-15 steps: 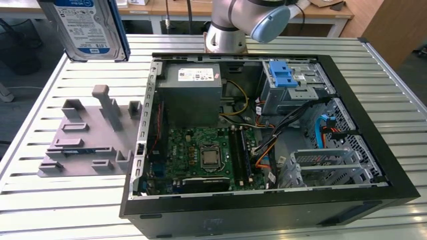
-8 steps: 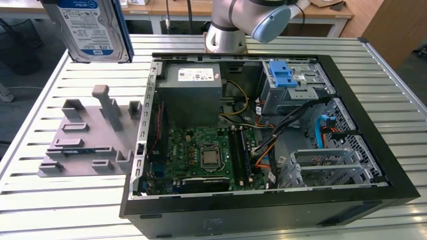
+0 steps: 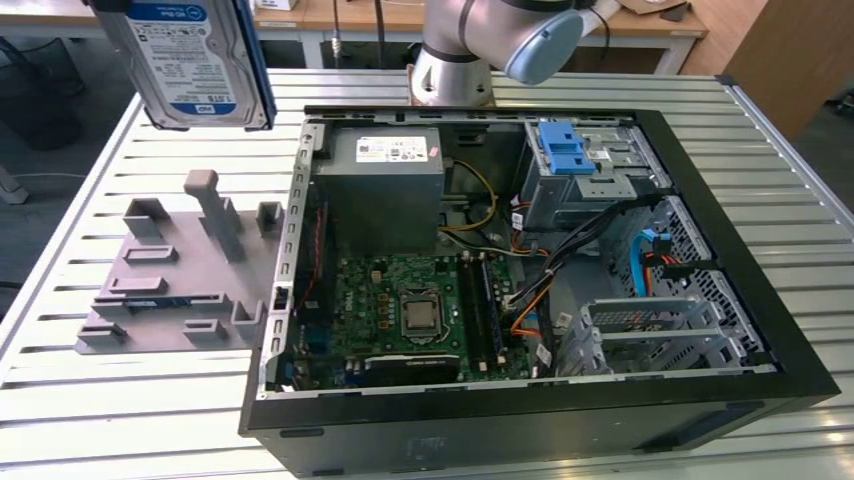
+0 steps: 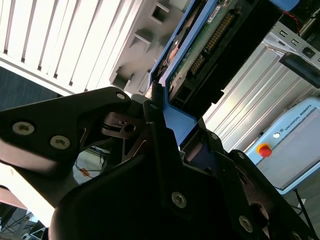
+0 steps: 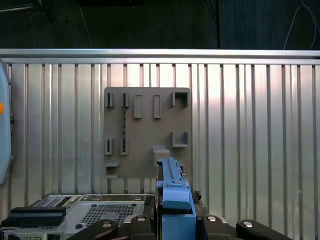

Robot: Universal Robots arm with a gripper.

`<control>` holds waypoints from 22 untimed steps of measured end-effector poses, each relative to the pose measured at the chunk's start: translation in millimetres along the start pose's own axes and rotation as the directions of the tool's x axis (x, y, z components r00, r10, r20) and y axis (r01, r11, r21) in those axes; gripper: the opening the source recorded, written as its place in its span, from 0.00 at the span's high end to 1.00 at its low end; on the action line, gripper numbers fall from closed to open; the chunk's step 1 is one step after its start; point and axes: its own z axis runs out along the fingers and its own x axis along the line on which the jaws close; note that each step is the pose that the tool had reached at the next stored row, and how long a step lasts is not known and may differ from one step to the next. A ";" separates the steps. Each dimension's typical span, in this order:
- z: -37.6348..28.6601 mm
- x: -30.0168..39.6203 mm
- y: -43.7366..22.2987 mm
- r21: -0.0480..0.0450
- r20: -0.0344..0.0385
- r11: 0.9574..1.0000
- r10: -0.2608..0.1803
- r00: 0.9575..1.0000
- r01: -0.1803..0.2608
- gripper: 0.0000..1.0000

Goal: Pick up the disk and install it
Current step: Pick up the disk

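high over the slatted metal surface's (image 3: 134, 420) edge at the exterior view's left, the end effector (image 4: 172, 117) clamps the silver, blue-framed, labelled disk (image 3: 200, 60); pick-up done, installing into the open black computer case (image 3: 534, 405) not yet.

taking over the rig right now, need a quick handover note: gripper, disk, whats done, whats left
Gripper: shut on the disk, clamping the edge of its blue carrier frame, seen in both wrist views.
Disk: held in the air above the slatted table, near the grey fixture plate, on the exterior view's left of the open computer case.
Done: pickup. The disk hangs clear of fixture plate and table.
Left: install. The disk is not yet in the case, and is well away from the drive cage with the blue latch.
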 end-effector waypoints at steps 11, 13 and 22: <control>-0.4 7.9 -13.4 -0.003 0.000 1.000 0.001 1.000 -0.001 0.63; -0.5 9.3 -15.9 -0.004 0.000 1.000 0.001 1.000 -0.001 0.63; -0.9 15.7 -27.0 -0.006 0.000 1.000 0.001 1.000 -0.001 0.63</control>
